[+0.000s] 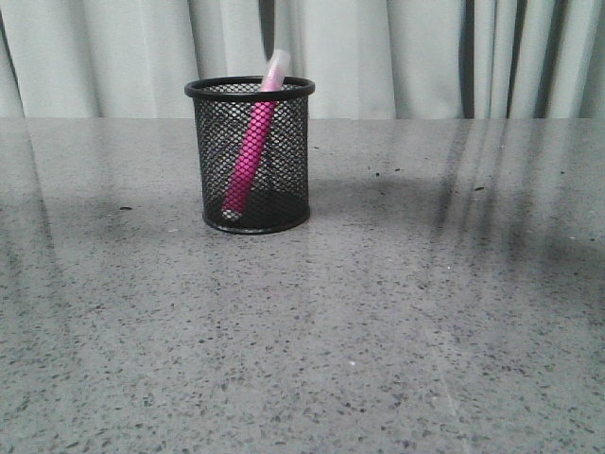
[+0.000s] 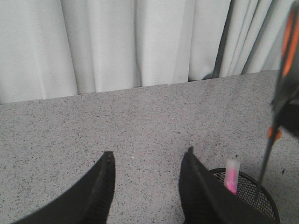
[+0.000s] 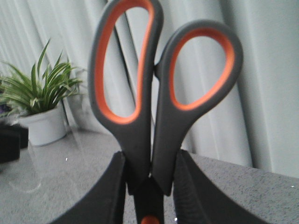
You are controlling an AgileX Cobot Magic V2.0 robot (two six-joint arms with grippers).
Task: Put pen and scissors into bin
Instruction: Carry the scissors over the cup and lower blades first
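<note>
Pale curtains (image 1: pixel 397 57) hang behind a speckled grey table (image 1: pixel 397 331), where the bin (image 1: pixel 250 156) stands with the pen (image 1: pixel 250 151) leaning inside it, clear cap poking above the rim. Left gripper (image 2: pixel 148 161) hovers just beside the bin, fingers spread and holding nothing. Right gripper (image 3: pixel 149 179) clamps the scissors (image 3: pixel 161 93) below the handles — blades hanging point-down over the bin's mouth. A potted plant (image 3: pixel 39 100) sits off to one side.

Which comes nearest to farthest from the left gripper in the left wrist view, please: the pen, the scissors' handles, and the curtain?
1. Pen, in the bin beside the left gripper.
2. Scissors handles, hanging above the bin.
3. Curtain, behind the table.
</note>
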